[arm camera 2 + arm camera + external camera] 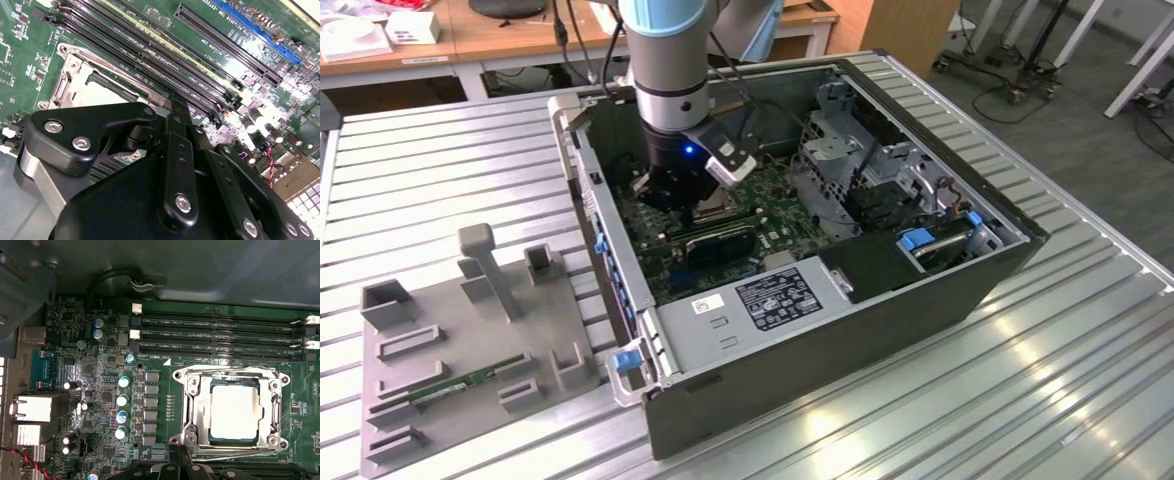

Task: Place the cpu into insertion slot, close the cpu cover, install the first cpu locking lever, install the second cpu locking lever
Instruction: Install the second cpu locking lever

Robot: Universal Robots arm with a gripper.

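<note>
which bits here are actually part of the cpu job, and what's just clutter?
Job:
- cpu, seated in the insertion slot
- cpu cover, down around it
- gripper, at the socket's edge

Lying about:
- grey fixture tray outside the case
- memory stick on it
- memory slots

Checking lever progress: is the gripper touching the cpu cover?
Cannot tell. In the first wrist view the gripper meets the cpu cover edge, contact unclear.

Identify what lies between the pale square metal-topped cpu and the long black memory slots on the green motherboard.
In the first wrist view, the silvery metal cpu cover frame edge and a narrow strip of green motherboard separate the cpu from the memory slots.
</note>
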